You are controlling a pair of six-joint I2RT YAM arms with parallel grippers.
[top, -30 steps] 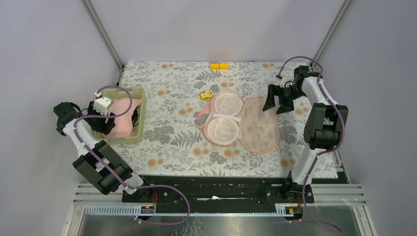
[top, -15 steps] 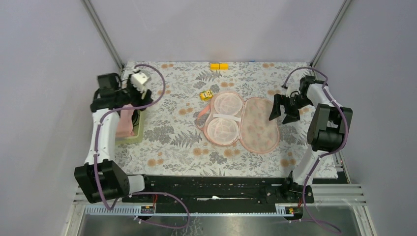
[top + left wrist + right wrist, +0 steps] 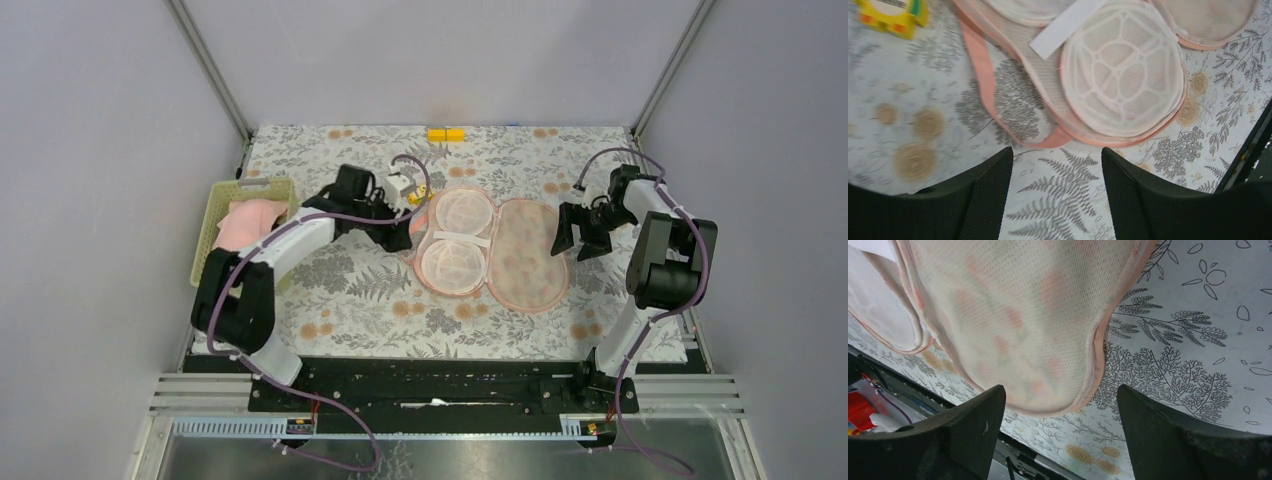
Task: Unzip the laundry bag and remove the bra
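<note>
Far left I see the bra (image 3: 245, 222) lying in the pale green basket (image 3: 252, 183). Left pincer (image 3: 396, 232) released, empty, hovering just beside the left rim of the laundry bag (image 3: 525, 258), which lies unzipped and spread flat mid table (image 3: 340, 290). Right pincer (image 3: 577, 233) released too, empty, at the bag's right edge.

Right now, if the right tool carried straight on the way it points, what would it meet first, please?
The right tool would probably meet the laundry bag's open flap first, near its pink rim; depth is unclear.
</note>
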